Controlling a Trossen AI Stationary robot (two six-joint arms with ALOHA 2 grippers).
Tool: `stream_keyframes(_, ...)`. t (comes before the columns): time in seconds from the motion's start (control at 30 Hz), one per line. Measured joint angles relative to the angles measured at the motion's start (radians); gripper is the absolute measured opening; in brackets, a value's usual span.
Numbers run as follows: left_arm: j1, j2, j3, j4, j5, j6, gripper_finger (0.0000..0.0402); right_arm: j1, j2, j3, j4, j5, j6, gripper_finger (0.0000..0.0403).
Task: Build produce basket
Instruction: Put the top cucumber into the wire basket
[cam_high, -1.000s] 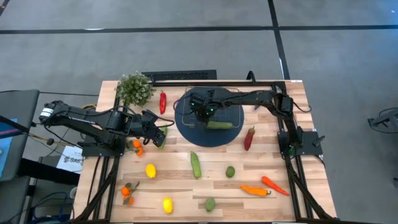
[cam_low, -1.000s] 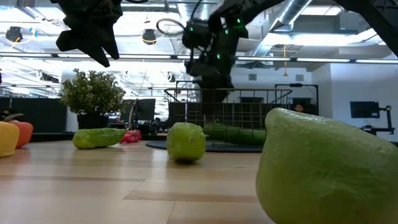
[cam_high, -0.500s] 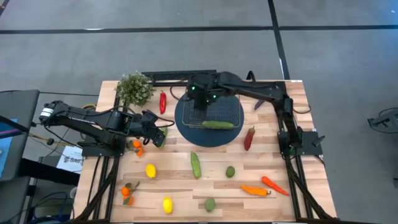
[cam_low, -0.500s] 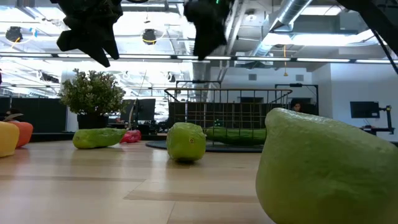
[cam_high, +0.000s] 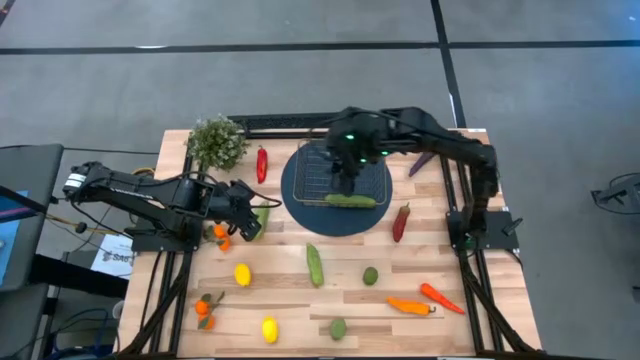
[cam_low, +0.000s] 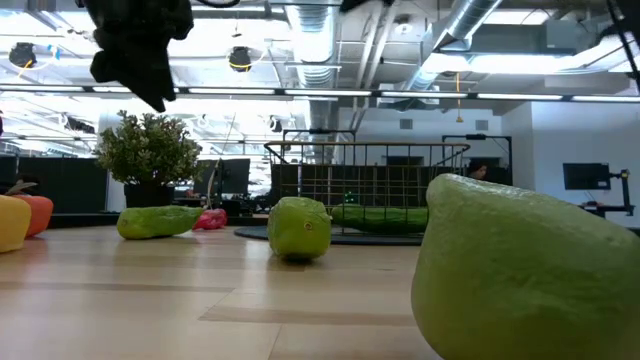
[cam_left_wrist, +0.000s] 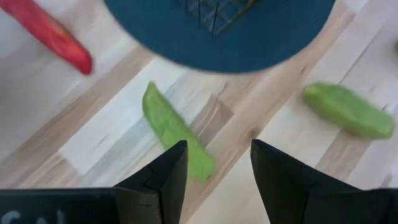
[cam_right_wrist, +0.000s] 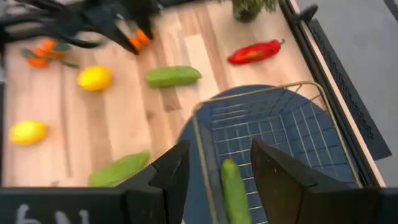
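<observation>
High view: we count one cucumber (cam_high: 350, 200) lying in the basket (cam_high: 372, 170), so we judge the job barely begun. The rest of the produce (cam_high: 315, 265) lies on the table (cam_high: 290, 300) around the basket. Our right gripper (cam_high: 345, 172) hangs above the basket, spread and empty; the left gripper (cam_high: 248, 213), also spread and empty, waits beside the basket.

The basket (cam_high: 337, 176), shallow brass-coloured wire with a grid bottom, sits upright at the worktop's far middle. One green cucumber (cam_high: 350, 200) lies flat inside along the basket's near edge. The other produce (cam_high: 315, 265) lies loose around the basket: cucumbers, limes, lemons, carrots, oranges, two red peppers and a purple eggplant (cam_high: 421, 163).
</observation>
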Motion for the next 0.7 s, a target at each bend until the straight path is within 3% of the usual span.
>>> stream_keyframes(0.4, 0.006, 0.024, -0.028, -0.064, 0.017, -0.072, 0.0208, 0.13, -0.131, 0.0, -0.038, 0.03, 0.098, 0.0174)
stream_keyframes(0.7, 0.064, 0.2, -0.055, -0.017, 0.095, -0.091, 0.0239, 0.207, -0.14, 0.0, -0.07, 0.03, 0.125, 0.0189)
